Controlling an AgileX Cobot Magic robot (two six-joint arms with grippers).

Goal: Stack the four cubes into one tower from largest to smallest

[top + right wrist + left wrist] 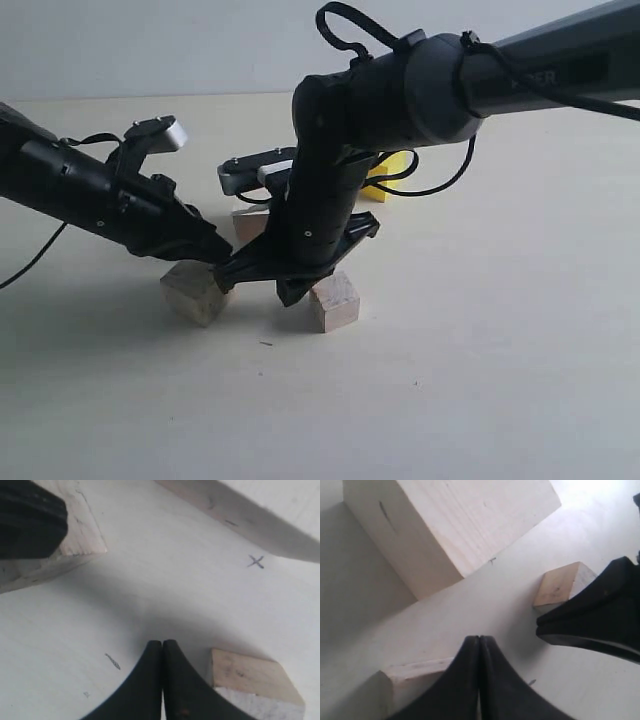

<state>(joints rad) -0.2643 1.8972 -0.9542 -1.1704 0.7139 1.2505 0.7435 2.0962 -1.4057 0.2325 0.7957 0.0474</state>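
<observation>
Four cubes, none stacked; you have the whole tower left to build. Medium cube (195,291) lies on the table (500,350) at front left. Small cube (334,301) lies near it, front centre, the two apart with bare surface between. Large cube (450,525) fills the upper part of the left wrist view and rests flat on the table; in the exterior view only a pale corner of it shows behind the arms, so its exact spot is uncertain. Yellow cube (383,182) sits further back, mostly hidden by the right arm and a cable.

Left gripper (479,652): jaws pressed together, nothing between them, tips low over the far edge of the medium cube. Touching or merely above it: cannot tell from these views.

Right gripper (162,655): jaws likewise closed and empty, tips down at the table just beside the small cube, not on it.

A pencilled cross (256,561) is marked on the table near the large cube; purpose not evident.

Judgement: progress nil. Remaining: large cube as base, yellow onto it, then medium, then small. Both grippers must open before you can take any cube. Arms are crowded together over the front pair, so expect interference if both move at once.
</observation>
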